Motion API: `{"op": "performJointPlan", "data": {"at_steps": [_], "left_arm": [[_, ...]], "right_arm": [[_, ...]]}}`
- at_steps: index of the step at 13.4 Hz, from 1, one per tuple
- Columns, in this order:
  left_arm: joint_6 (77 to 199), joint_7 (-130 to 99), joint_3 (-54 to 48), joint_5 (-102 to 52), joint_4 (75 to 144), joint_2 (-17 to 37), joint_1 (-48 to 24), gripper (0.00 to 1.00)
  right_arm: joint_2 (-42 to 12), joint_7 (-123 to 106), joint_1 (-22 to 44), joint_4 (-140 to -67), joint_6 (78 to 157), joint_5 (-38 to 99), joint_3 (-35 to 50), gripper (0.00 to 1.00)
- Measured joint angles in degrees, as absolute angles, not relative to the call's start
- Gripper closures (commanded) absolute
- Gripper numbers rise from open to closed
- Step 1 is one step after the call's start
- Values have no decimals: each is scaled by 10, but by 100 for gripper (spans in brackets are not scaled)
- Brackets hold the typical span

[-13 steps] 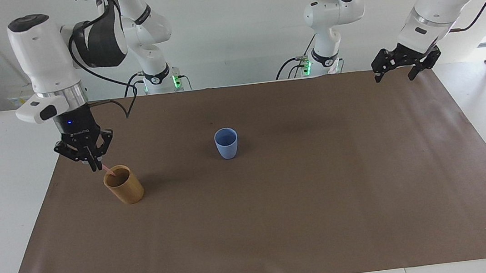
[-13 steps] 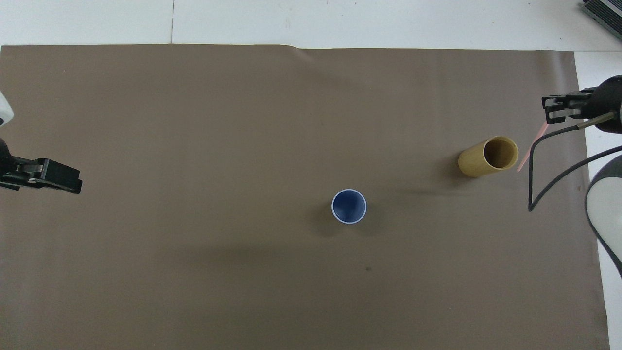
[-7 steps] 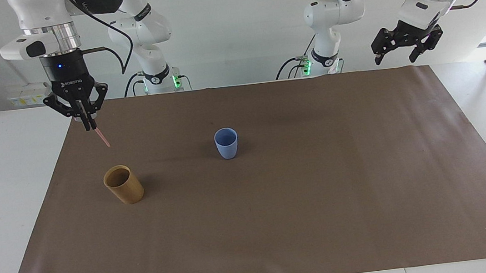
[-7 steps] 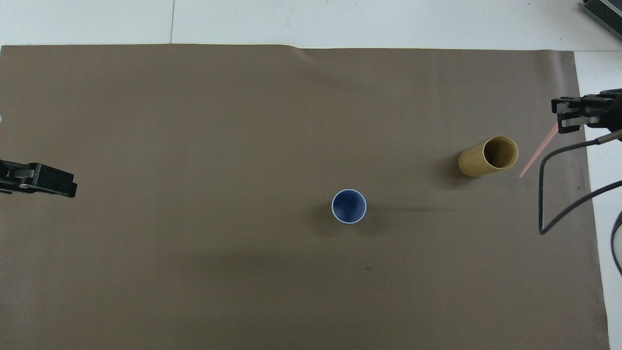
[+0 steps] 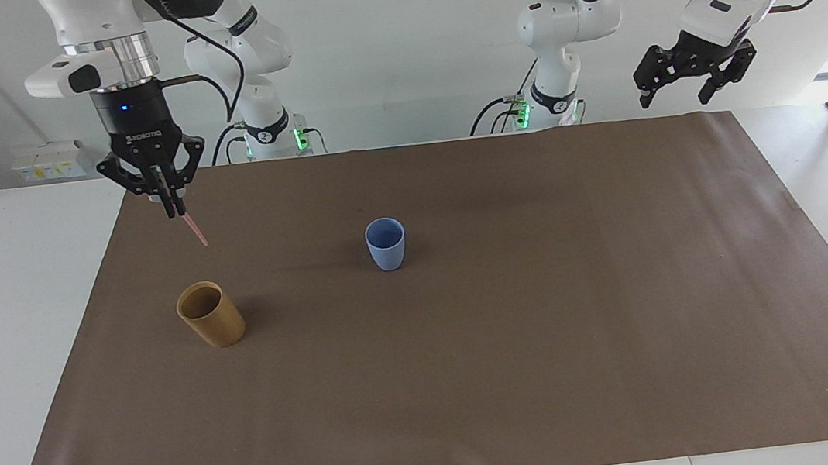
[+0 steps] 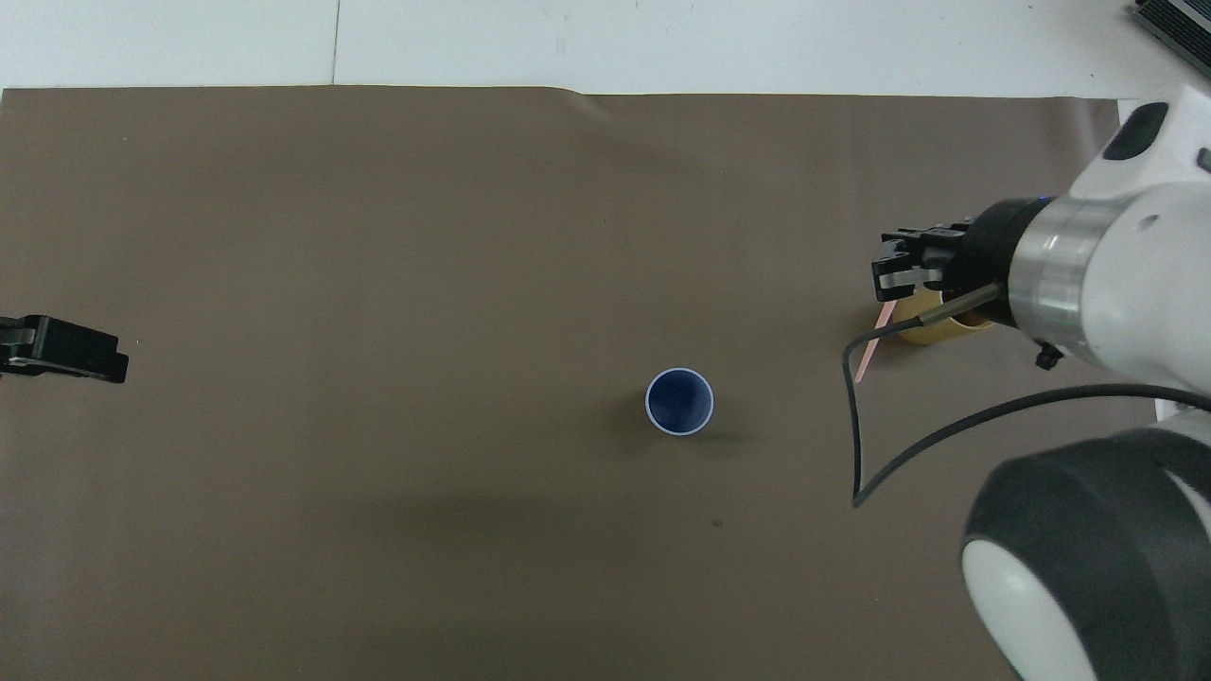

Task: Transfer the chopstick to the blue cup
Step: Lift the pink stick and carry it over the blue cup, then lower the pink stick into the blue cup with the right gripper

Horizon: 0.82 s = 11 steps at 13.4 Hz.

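Pale-pink chopstick (image 5: pixel 194 232) hangs slanted from the closed right pincer (image 5: pixel 173 210), in the air above the tan cup (image 5: pixel 210 314). Blue cup (image 5: pixel 386 243) stands empty mid-desk. Carry and drop remain, by my judgement. Left pincer (image 5: pixel 679 94) waits open, raised.
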State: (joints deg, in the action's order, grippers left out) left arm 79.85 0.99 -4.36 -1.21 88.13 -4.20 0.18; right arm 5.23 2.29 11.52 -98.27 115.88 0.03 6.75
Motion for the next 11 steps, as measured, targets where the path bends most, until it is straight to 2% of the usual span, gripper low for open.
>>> {"op": "performJointPlan", "data": {"at_steps": [3,7,11], "left_arm": [[799,10,-42,-29,881,-45,2,0],[799,10,-38,-38,881,-51,2,0],[798,11,-39,-38,881,-52,2,0]], "right_arm": [[28,86,168,-984,1206,0,72,100],[-11,88,191,-985,1220,0,73,100],[-25,88,212,-988,1223,0,74,100]]}}
